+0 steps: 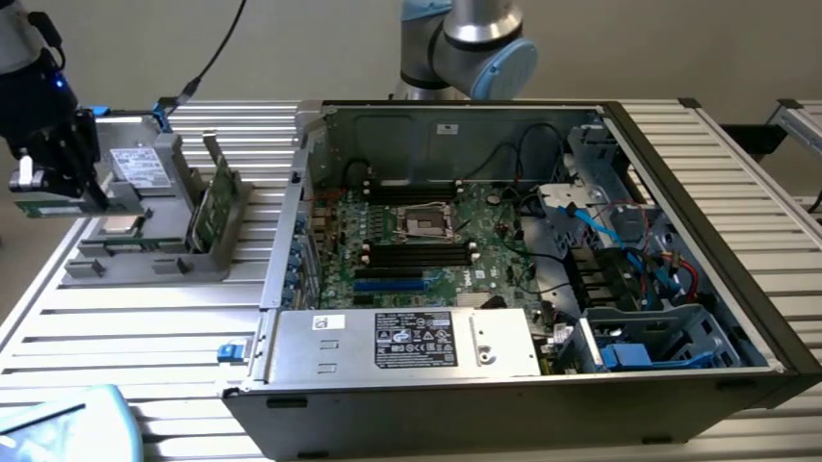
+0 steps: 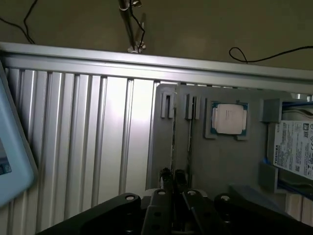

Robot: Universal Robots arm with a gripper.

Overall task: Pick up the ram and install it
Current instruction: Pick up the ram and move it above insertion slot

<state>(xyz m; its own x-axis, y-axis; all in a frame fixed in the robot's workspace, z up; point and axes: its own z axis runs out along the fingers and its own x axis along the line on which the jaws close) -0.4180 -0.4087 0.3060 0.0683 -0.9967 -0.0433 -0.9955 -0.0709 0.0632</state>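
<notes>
tool [image 1: 54, 195] | clamped on ram [image 1: 38, 207] | above grey tray [image 1: 141, 268] | computer case [image 1: 514, 414] open

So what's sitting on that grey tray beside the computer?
A silver chip, a labelled drive and upright green sticks. The gripper, shut on the ram, hides part of the tray behind it.

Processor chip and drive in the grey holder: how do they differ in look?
The processor chip is square and silver; the drive is a larger grey box. The drive bears a white label; the processor chip does not. Both sit in the grey holder.
</notes>
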